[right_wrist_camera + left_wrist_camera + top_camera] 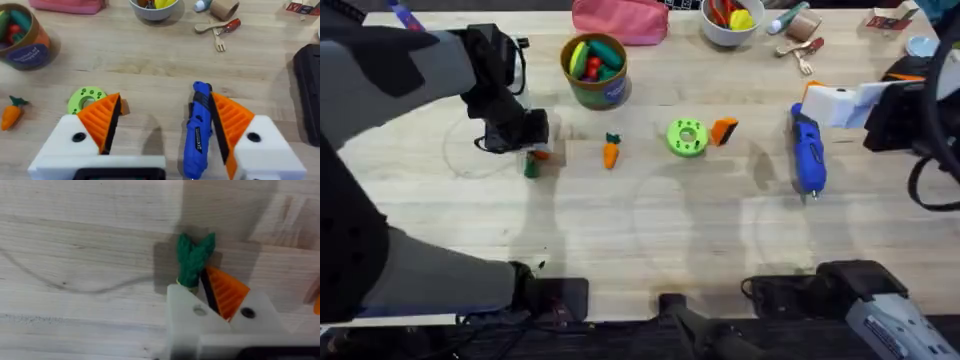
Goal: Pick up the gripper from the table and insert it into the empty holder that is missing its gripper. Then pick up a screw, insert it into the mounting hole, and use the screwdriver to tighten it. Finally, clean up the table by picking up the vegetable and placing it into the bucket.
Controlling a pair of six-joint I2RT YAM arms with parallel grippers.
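The orange ribbed gripper [724, 131] lies on the table, touching the green disc [686, 138]. My left gripper [535, 155] is low at the left. In its wrist view one finger carries an orange pad [227, 292]. The other is the bare white holder [187, 312] with its mounting hole [200, 311], and a green leafy toy [194, 257] lies under it. The carrot vegetable [611, 152] lies between that gripper and the disc. The blue screwdriver [807, 152] lies at the right. My right gripper [165, 100] hovers open above it. The bucket [595, 70] stands at the back.
Several toy vegetables fill the bucket. A pink pouch [620, 20] and a white bowl [732, 20] with toys stand along the far edge, beside a small wooden fork [802, 55]. Bare wood spreads across the front of the table [650, 240].
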